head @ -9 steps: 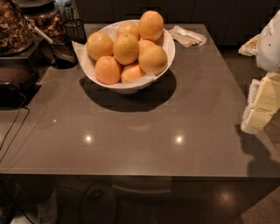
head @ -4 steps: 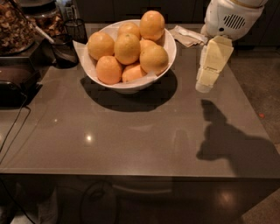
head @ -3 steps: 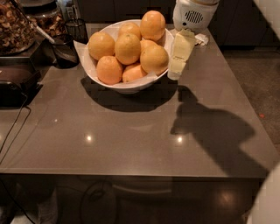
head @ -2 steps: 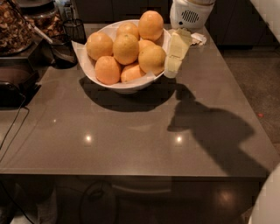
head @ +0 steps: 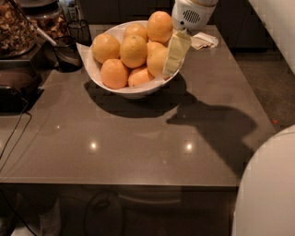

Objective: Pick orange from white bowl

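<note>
The white bowl (head: 97,75) stands at the back middle of the grey table, lined with white paper and heaped with several oranges. The big ones are on top: one at the left (head: 105,48), one in the middle (head: 133,51), one at the back right (head: 160,26). My gripper (head: 171,64), cream under a white wrist (head: 193,14), hangs over the bowl's right rim. It is in front of the right-hand orange (head: 156,60) and covers part of it. I cannot tell whether it touches that orange.
A small dark glass cup (head: 67,54) stands left of the bowl. A crumpled napkin (head: 203,40) lies at the back right. A black tray (head: 16,87) and a container of nuts (head: 14,27) are at the left. My white body (head: 267,184) fills the bottom right corner.
The gripper came in from the table's right edge, moved left and back, and now hangs at the bowl's right rim against the right-hand orange. The oranges and bowl have not moved.
</note>
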`<state>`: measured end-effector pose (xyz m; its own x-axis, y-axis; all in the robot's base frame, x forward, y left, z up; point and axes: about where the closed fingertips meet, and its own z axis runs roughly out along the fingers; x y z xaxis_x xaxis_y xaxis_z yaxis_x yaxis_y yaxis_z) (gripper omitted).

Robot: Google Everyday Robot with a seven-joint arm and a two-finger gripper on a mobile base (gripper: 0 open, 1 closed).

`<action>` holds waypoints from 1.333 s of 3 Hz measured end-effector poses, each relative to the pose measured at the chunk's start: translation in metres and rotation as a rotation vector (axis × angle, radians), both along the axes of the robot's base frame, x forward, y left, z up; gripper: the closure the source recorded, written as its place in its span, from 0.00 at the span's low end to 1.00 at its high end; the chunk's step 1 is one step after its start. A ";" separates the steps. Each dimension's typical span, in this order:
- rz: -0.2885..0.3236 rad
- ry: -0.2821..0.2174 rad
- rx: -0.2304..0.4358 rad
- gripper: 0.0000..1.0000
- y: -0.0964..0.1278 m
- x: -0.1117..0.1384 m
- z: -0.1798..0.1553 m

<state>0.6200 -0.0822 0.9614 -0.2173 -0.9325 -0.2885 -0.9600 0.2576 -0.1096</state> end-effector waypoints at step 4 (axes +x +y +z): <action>-0.036 0.064 0.070 0.26 0.019 0.025 -0.011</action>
<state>0.6453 -0.0627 0.9501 -0.2699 -0.9018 -0.3376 -0.9546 0.2965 -0.0290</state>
